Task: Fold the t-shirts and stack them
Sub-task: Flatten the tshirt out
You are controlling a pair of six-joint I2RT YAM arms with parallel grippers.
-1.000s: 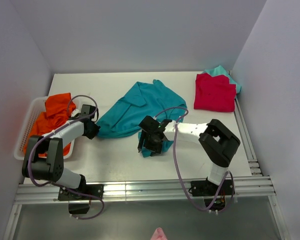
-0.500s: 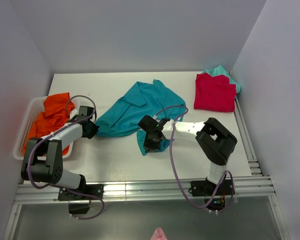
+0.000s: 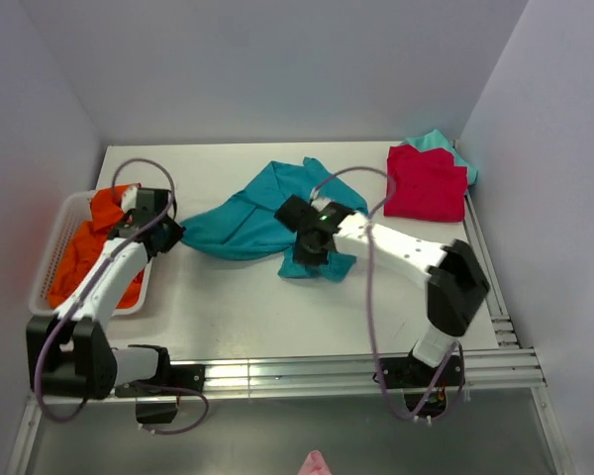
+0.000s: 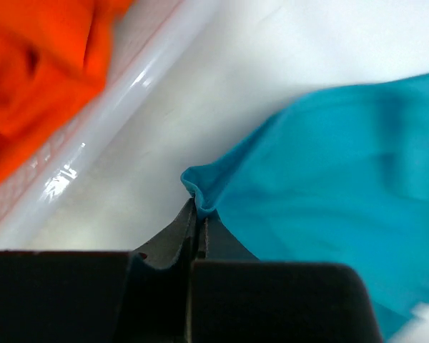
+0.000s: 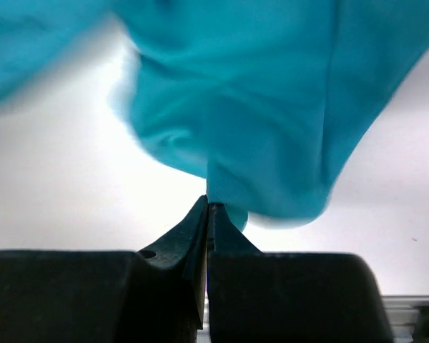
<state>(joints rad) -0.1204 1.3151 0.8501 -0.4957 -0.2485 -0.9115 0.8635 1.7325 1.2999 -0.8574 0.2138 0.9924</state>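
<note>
Lift the two pinched edges up together, so the teal-blue shirt [image 3: 247,226] rises off the table [image 3: 228,302]. The left gripper [image 4: 199,213] is clamped on its left corner fold. The right gripper [image 5: 208,206] is clamped on a hanging edge, perhaps a sleeve; blur hides which.

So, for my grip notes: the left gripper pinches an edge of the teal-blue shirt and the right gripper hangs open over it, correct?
Not quite. The right gripper is shut on a fold of the teal-blue shirt, not open, as the right wrist view shows. The left gripper does pinch the shirt's edge.
</note>
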